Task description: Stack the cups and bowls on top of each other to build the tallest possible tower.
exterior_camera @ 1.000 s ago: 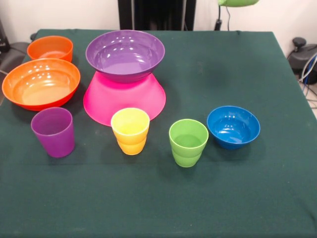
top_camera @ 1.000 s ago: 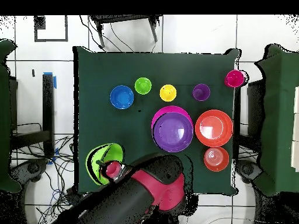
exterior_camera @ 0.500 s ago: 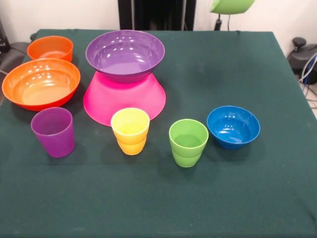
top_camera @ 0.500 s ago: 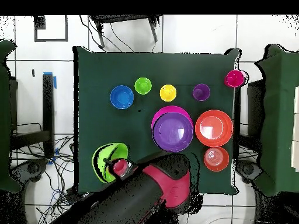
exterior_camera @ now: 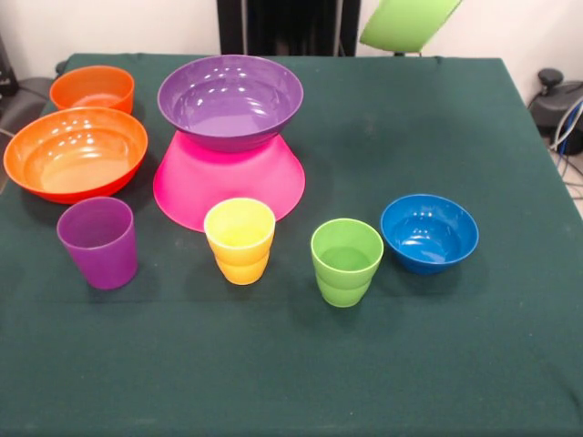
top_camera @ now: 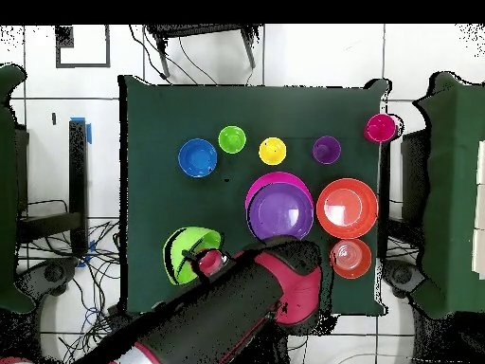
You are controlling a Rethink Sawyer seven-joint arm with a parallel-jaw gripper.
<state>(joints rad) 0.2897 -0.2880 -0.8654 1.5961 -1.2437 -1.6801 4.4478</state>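
Swinging further in from the top edge of the front view, the lime green bowl [exterior_camera: 407, 22] rides tilted on the gripper [top_camera: 210, 260], clamped on its rim, with the purple bowl [exterior_camera: 230, 100] atop the tower down-left of it.

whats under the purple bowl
The purple bowl sits upright on the upturned pink bowl, whose flared wall spreads out on the green table. Whether anything lies beneath the pink bowl cannot be seen; it is covered.
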